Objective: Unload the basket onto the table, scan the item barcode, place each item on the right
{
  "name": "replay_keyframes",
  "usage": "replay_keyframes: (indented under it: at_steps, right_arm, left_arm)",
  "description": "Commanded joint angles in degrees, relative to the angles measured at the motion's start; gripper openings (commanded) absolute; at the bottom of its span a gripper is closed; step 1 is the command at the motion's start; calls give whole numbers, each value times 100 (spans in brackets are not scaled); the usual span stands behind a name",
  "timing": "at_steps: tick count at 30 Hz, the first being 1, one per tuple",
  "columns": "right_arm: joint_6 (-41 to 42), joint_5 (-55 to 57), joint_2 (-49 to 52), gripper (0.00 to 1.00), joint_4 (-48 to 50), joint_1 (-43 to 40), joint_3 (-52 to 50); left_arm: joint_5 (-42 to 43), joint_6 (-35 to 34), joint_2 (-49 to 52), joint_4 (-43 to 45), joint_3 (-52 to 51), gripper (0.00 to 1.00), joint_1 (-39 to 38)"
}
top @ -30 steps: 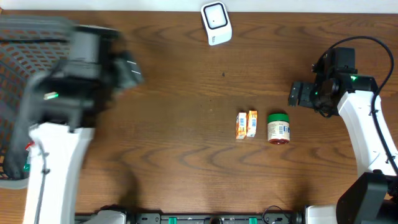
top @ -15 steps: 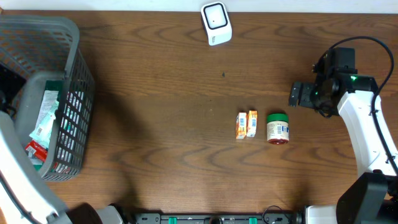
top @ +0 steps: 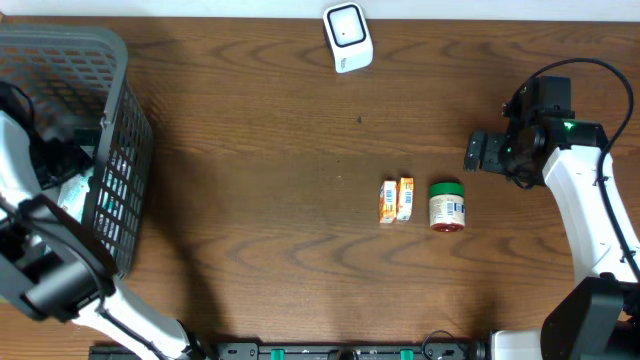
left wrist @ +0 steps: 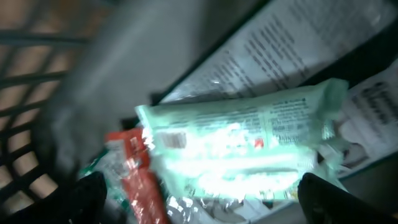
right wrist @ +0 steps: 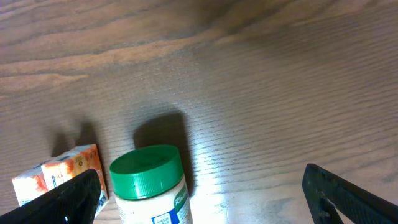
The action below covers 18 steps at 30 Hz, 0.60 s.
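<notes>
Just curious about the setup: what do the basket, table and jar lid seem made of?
Basket: likely matte grey plastic, from its moulded lattice walls.
Table: wood or wood-look laminate, showing grain and slight sheen.
Jar lid: probably smooth green plastic, with a faint glossy rim.

Brown wood-grain bench [top: 270, 230]; grey lattice basket [top: 120, 150]; cream jar [top: 447, 206], green-lidded, red-bottomed; two orange-and-white cartons [top: 396, 200]; white scanner [top: 347, 37]; pale green packet [left wrist: 249, 143]; red packet [left wrist: 140, 180]

Items and scanner
We see a green-lidded jar [top: 447, 206] just beside two orange cartons [top: 397, 200]; white scanner [top: 348, 38] well apart.
</notes>
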Motion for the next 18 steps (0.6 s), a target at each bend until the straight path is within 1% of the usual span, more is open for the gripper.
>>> replay_keyframes:
  at_steps: [1, 7, 9, 12, 18]
  right_arm:
    - [-22, 35, -98, 99, -2, -11, 79]
    - [-22, 35, -98, 99, -2, -9, 79]
    - [-22, 35, -98, 99, -2, -9, 79]
    - [-22, 35, -98, 99, -2, -11, 79]
    - [-22, 35, -98, 99, -4, -9, 79]
  left_arm:
    - [254, 560, 457, -7, -28, 98, 15]
    - [341, 627, 778, 136, -28, 98, 13]
    - [745, 802, 831, 210, -31, 98, 13]
    - [1091, 990, 850, 269, -31, 98, 13]
    - [1117, 962, 855, 260, -31, 98, 13]
